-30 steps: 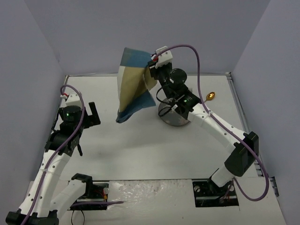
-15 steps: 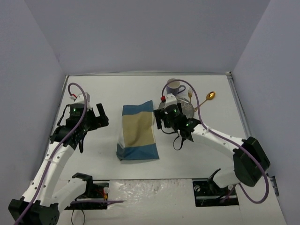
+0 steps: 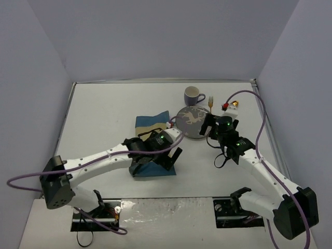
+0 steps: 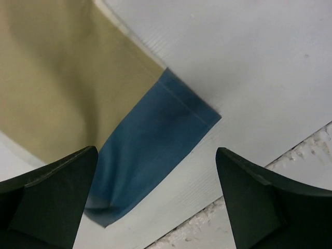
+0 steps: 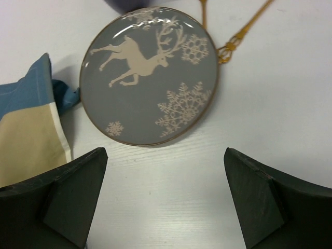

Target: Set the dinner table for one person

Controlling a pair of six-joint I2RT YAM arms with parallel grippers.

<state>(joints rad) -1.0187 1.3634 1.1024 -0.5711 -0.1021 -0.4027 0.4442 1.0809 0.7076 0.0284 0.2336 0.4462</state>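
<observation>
The dinner table (image 3: 104, 119) is a plain white top. A blue-and-tan placemat (image 3: 149, 122) lies flat in its middle, partly hidden by my left arm. My left gripper (image 3: 158, 163) hovers open over the mat's near right corner. In the left wrist view that blue corner (image 4: 155, 145) lies between the spread fingers (image 4: 46, 202), untouched. My right gripper (image 3: 210, 129) is open just near of the grey reindeer plate (image 3: 191, 116). In the right wrist view the plate (image 5: 150, 72) lies ahead of the empty gripper (image 5: 163, 197).
A lilac mug (image 3: 193, 95) stands behind the plate. A gold fork (image 3: 210, 104) and gold spoon (image 3: 234, 104) lie to its right, their handles (image 5: 244, 31) showing in the right wrist view. Walls enclose the table on three sides.
The right gripper lowered the placemat from the air onto the table, let go and moved right beside the plate. The left arm swung across to the mat's near right corner.
</observation>
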